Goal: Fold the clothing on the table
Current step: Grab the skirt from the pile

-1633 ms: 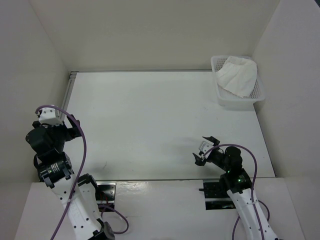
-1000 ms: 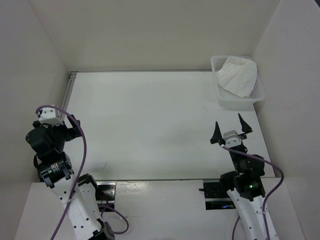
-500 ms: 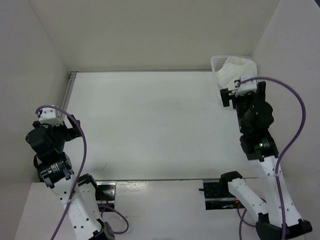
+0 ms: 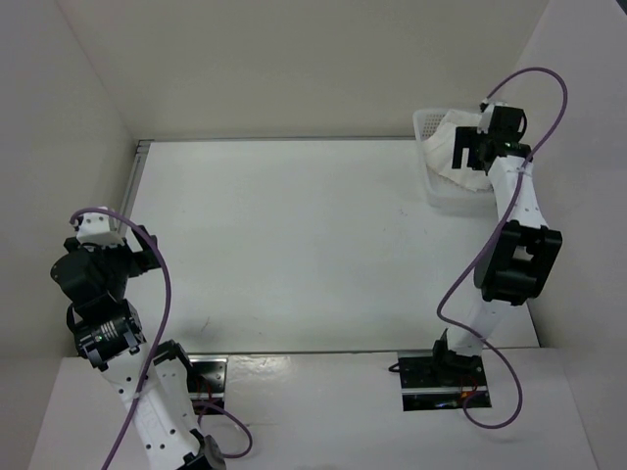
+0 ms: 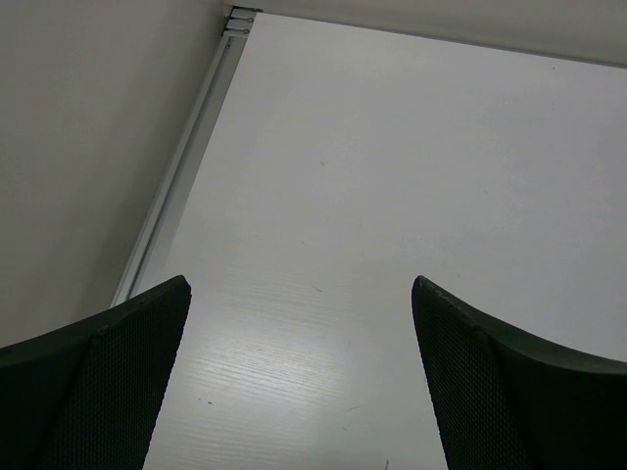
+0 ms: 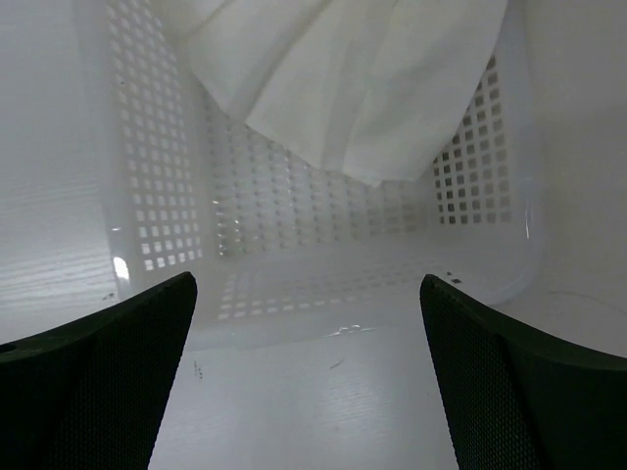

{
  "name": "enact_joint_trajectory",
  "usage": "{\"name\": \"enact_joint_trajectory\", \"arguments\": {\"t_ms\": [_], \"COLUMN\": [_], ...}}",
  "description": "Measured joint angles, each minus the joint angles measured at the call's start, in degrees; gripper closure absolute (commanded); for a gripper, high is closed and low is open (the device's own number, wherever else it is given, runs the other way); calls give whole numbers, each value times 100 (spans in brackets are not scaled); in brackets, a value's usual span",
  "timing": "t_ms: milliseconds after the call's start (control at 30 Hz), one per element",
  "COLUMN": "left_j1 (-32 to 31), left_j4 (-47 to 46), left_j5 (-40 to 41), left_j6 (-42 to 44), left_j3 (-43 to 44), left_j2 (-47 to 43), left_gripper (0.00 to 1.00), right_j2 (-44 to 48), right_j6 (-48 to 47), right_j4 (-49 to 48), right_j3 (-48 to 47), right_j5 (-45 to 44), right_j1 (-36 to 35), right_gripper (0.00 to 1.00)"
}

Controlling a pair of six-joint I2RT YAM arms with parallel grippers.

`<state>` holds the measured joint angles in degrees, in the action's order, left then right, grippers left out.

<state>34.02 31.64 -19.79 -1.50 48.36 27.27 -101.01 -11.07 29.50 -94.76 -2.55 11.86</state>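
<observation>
right gripper (image 6: 307,282) spread wide over basket (image 6: 157,196), skirt (image 6: 362,78) bunched inside

Perforated basket (image 4: 449,202) sides ringing skirt (image 6: 353,78), open above, enclosure walls (image 4: 294,69) flanking table (image 4: 294,235)

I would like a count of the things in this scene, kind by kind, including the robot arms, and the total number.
White garment, lying in the basket: 1
White perforated basket: 1
Table: 1
Robot arms: 2
Total: 5
</observation>
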Motion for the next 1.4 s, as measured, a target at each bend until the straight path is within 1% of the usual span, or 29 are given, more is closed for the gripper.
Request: {"name": "enact_joint_trajectory", "arguments": {"t_ms": [167,267,367,567,833,1000,1133,1200,1233,1267,1300,1333,1367,1400], "left_j1": [0,0,0,0,2,22,24,24,31,42,50,66,85,105], "left_j4": [0,2,2,2,2,2,2,2,2,2,2,0,2,2], "left_j5": [0,0,0,0,0,-2,-2,-2,-4,-2,-2,-4,-4,-2], "left_j6": [0,0,0,0,0,0,0,0,0,0,0,0,0,0], "left_j3": [0,0,0,0,0,0,0,0,0,0,0,0,0,-2], "left_j2": [-2,-2,-7,-120,-195,-195,-195,-195,-192,-192,-192,-192,-192,-190], "left_gripper": [1,1,1,1,1,1,1,1,1,1,1,1,1,1], "right_j2": [-232,-407,-949,-1965,-2511,-3126,-3860,-4393,-4618,-4872,-5174,-5519,-5853,-6236], "right_j6": [267,352,378,391,616,542,518,511,511,503,505,514,498,514], "right_j4": [-44,-208,-533,-1082,-1827,-1989,-1958,-1786,-1727,-1519,-1307,-1067,-785,-496], "right_j3": [26,-101,-369,-369,-452,-1226,-2232,-3029,-3362,-3786,-4288,-4927,-5580,-6328], "right_j5": [345,452,496,507,542,238,-9,-166,-208,-273,-319,-358,-398,-461], "right_j1": [452,446,407,398,439,367,297,269,251,243,236,236,234,225], "right_gripper": [1,1,1,1,1,1,1,7,16,23,33,64,84,99]}}
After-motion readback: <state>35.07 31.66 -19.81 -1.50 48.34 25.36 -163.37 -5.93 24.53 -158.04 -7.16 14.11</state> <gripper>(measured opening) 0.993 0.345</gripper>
